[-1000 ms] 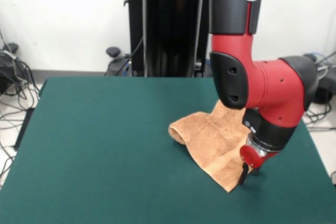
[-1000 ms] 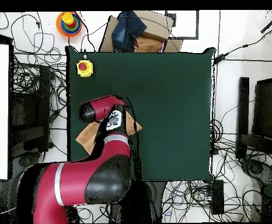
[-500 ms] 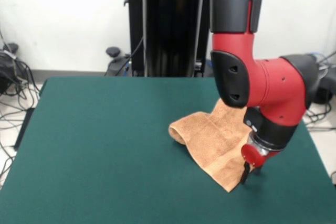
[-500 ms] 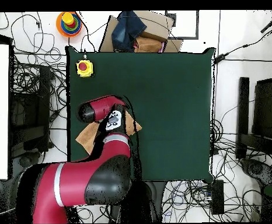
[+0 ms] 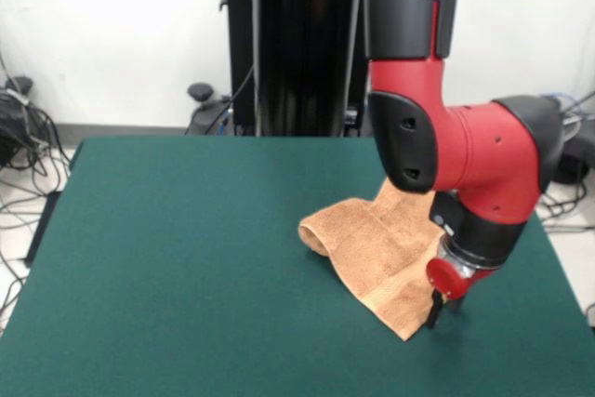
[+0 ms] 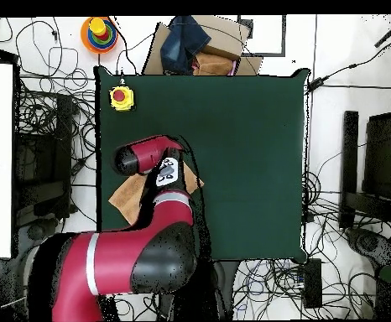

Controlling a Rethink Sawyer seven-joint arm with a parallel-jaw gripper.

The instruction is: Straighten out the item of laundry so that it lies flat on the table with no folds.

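The light orange-tan towel [image 5: 372,248] lies crumpled on the right half of the dark green table [image 5: 186,258], with a rolled fold at its left end and a corner pointing toward the near edge. My gripper [image 5: 433,309] is down at that near corner, at the towel's edge, close to the table surface. In the overhead view the red and black arm covers most of the towel [image 6: 125,198]; only its ends show on the table [image 6: 241,142], and the gripper is hidden under the arm.
A yellow box with a red button [image 6: 121,97] stands on a table corner. A cardboard box with dark cloth [image 6: 200,49] and a ring toy [image 6: 99,33] lie beyond the table edge. Cables cover the floor around. The black pedestal [image 5: 297,44] stands behind.
The upper arm has shifted slightly to the left in the front view. The gripper stays at the towel's near corner and the towel has not visibly moved.
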